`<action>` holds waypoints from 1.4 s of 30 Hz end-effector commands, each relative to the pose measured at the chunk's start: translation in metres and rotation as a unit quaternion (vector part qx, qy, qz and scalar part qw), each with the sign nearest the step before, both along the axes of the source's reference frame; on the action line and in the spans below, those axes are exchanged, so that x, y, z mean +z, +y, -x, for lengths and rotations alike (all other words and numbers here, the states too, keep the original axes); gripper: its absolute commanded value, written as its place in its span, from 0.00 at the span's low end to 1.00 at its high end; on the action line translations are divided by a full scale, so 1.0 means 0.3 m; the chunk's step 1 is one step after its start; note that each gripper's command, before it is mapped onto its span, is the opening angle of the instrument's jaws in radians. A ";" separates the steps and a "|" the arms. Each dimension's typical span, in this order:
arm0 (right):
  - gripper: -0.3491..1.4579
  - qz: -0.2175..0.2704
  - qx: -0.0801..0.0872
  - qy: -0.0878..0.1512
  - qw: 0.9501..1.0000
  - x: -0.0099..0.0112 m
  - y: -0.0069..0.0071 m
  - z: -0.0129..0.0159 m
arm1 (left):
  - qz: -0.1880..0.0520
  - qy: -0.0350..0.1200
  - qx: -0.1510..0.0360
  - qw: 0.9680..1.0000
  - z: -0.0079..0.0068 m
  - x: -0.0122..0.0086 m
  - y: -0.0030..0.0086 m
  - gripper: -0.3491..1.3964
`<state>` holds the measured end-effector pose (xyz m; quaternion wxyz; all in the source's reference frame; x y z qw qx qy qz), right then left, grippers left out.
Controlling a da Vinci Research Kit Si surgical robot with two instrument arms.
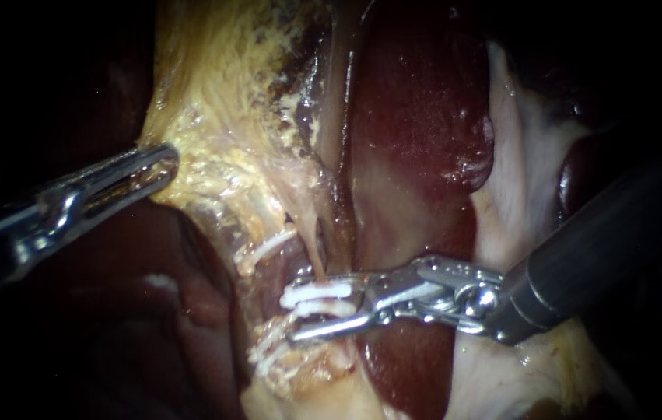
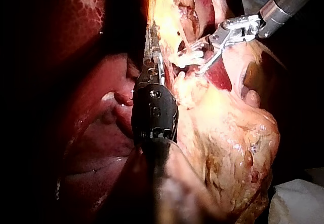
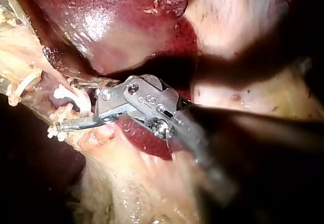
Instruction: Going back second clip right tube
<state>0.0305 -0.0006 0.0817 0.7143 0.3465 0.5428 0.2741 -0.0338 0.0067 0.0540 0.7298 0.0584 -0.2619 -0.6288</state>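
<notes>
Clip [image 1: 313, 295] sits between the jaws of the right instrument [image 1: 303, 309], two white legs lying close together across the right tube [image 1: 316, 249]. Jaws are spread, with a gap showing. The lower jaw is clear of the lower leg; the upper leg lies right by the upper jaw, and I can't tell if they touch. Key relation: the clip's long axis runs nearly in line with the jaws and shaft, while the tube crosses them almost square, coming down from the yellow tissue [image 1: 214, 117]. My read is that the exit path is straight back along the shaft, toward the endoscope view's right, jaws kept apart so neither one drags a leg. Any sideways swing would load the tube. The right instrument is the one at the clip. The left instrument [image 1: 167, 159] is well apart, its jaws together and pinching the edge of that yellow tissue, which looks drawn toward it. Liver [image 1: 416, 117] lies beyond the right jaws, dark red. The endoscope view shows more white clips [image 1: 267, 247] on tissue just left of the jaws, above and below them. The right wrist view shows the free jaw running bare past the clip with a clear gap, but no left instrument. The left wrist view shows both instruments, with the right jaws ahead of the left and not touching it.
</notes>
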 end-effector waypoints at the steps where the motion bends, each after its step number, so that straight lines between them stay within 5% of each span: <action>1: 0.52 -0.001 0.007 -0.004 1.000 0.0006 0.0009 0.0008 | 0.000 0.000 0.000 1.000 -0.0001 0.0000 0.0000 0.00; 9: 0.52 0.041 0.008 -0.001 0.999 -0.0040 0.0101 0.0151 | 0.000 0.000 0.000 1.000 -0.0001 0.0000 0.0000 0.00; 17: 0.52 0.116 -0.016 0.024 0.993 -0.0259 0.0216 0.0320 | 0.000 0.000 0.000 1.000 0.0000 0.0000 0.0000 0.00; 23: 0.52 0.134 -0.004 0.044 0.990 -0.0408 0.0308 0.0397 | 0.000 0.000 0.000 1.000 0.0002 0.0004 -0.0002 0.00; 33: 0.52 0.135 -0.007 0.047 0.990 -0.0425 0.0277 0.0401 | -0.002 -0.012 0.009 1.000 0.0073 0.0139 -0.0053 0.00; 42: 0.52 0.135 -0.010 0.050 0.989 -0.0421 0.0263 0.0393 | -0.030 -0.029 0.037 0.998 0.0233 0.0347 -0.0100 0.00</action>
